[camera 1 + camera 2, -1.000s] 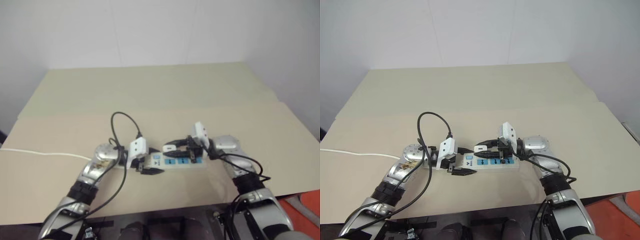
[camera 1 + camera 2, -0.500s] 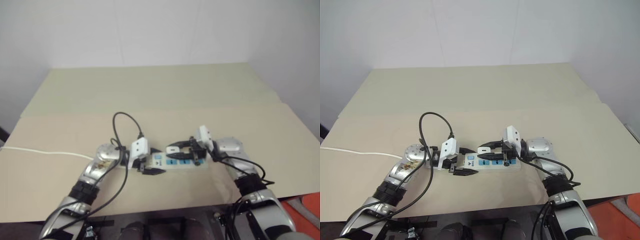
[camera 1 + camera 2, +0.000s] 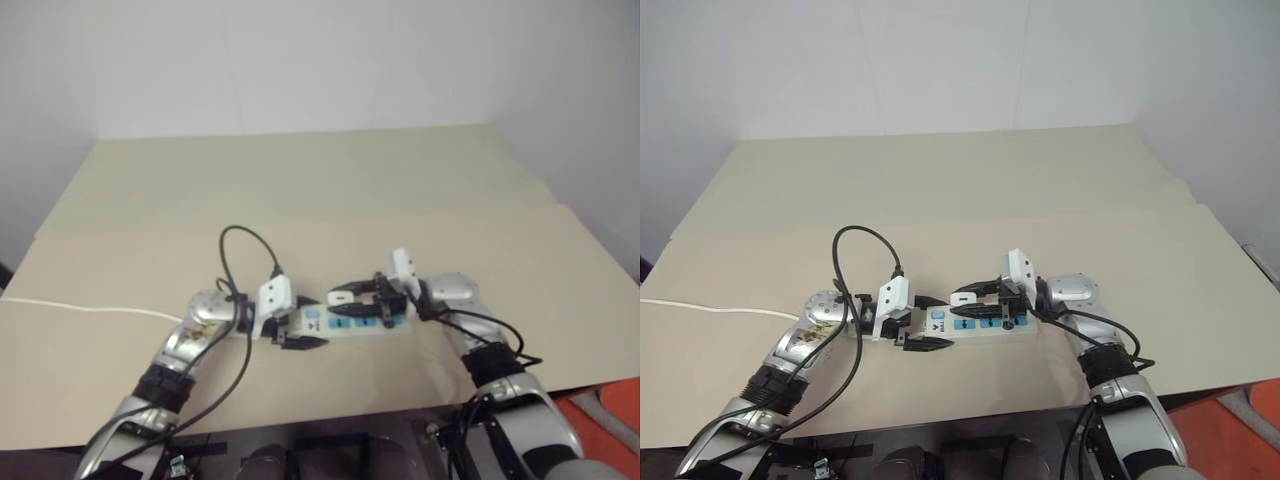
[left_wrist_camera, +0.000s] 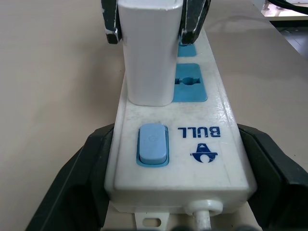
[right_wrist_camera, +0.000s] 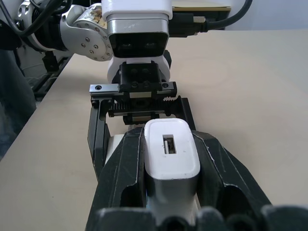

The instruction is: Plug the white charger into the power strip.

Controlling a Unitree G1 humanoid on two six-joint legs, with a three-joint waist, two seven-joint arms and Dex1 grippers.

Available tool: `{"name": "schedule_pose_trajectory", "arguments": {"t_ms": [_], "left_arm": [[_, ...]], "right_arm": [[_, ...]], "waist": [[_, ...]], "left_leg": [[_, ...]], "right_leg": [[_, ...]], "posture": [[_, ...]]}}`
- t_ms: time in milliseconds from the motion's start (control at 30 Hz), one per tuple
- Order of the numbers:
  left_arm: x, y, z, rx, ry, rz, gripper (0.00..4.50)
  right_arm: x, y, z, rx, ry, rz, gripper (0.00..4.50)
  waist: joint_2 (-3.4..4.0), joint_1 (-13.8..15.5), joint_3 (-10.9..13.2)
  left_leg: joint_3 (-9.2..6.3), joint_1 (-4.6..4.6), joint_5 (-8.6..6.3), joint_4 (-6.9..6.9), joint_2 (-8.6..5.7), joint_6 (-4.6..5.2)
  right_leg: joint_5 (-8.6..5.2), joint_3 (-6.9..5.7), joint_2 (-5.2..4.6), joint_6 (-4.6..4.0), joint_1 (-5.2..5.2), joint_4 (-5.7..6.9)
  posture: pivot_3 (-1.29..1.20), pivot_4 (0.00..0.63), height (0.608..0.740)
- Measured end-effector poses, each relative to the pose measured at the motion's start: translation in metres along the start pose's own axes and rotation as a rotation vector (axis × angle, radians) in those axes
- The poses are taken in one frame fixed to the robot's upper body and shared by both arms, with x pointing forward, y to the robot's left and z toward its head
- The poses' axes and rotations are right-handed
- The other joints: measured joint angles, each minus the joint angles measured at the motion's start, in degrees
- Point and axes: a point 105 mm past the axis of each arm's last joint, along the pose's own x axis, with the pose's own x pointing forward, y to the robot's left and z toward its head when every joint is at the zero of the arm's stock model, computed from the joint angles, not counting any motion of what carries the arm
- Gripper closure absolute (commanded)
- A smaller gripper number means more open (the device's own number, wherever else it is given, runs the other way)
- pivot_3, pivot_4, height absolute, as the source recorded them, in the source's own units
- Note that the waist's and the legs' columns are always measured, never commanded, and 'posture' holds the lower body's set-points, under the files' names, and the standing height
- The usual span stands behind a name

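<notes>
1. Between the two black fingers (image 5: 120, 178) of the right tool (image 5: 172, 173) sits the white charger (image 5: 171, 161), clamped on both sides, its USB slot facing the wrist camera.
2. Charger stands upright on the power strip (image 4: 180, 154), over the socket next to the blue switch (image 4: 153, 143); whether its prongs are fully seated cannot be told.
3. Left tool (image 4: 180, 192) grips the strip's switch end, one finger on each long side.
4. White cord (image 3: 90, 308) runs off to the left across the tan bench (image 3: 970, 190).
</notes>
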Motion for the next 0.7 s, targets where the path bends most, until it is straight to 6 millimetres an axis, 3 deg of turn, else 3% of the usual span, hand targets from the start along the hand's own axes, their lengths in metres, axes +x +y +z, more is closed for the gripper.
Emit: {"name": "schedule_pose_trajectory", "arguments": {"t_ms": [500, 700], "left_arm": [[-0.001, -0.001, 0.000, 0.001, -0.003, 0.011, 1.21], [-0.001, -0.001, 0.001, 0.002, -0.004, 0.008, 1.21]], "right_arm": [[0.000, 0.000, 0.000, 0.002, -0.001, 0.002, 3.35], [-0.005, 0.000, -0.011, 0.031, 0.058, -0.008, 1.42]], "waist": [[0.00, -0.07, 0.00], [0.00, 0.01, 0.00]], "left_leg": [[0.01, -0.01, 0.00, -0.01, 0.00, 0.00], [0.02, -0.06, 0.00, -0.02, 0.00, -0.01]], "right_leg": [[0.01, 0.02, 0.00, -0.01, -0.02, 0.00], [0.00, 0.03, 0.00, -0.01, -0.09, 0.00]], "posture": [[0.00, 0.150, 0.740], [0.00, 0.150, 0.740]]}}
